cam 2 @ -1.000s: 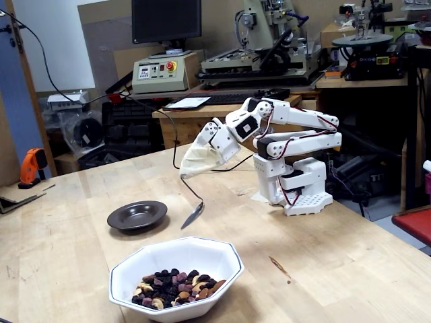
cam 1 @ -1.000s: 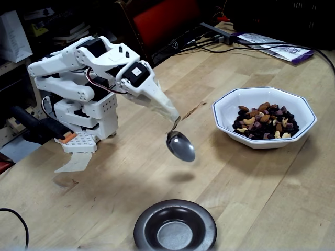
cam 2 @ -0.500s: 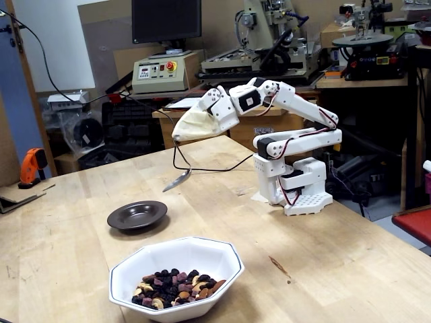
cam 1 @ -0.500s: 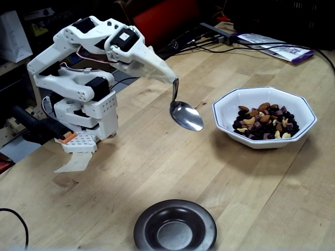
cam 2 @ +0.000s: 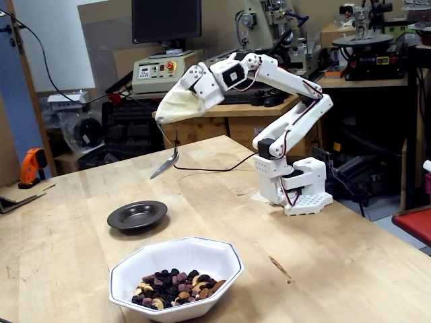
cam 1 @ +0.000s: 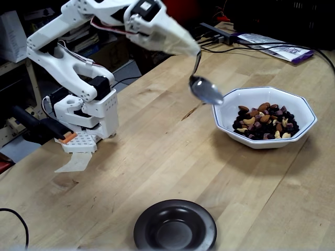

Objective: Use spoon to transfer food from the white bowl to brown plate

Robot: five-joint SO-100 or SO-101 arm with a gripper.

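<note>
One arm stood on the counter, reaching out high. Gripper was closed around the thin handle of the spoon, which hung above the counter. Spoon's oval end looked empty, held in the air just beside the white bowl, clear of its rim. Food lay heaped inside the white bowl. Brown plate sat well apart from the white bowl, bare-centred.
</note>
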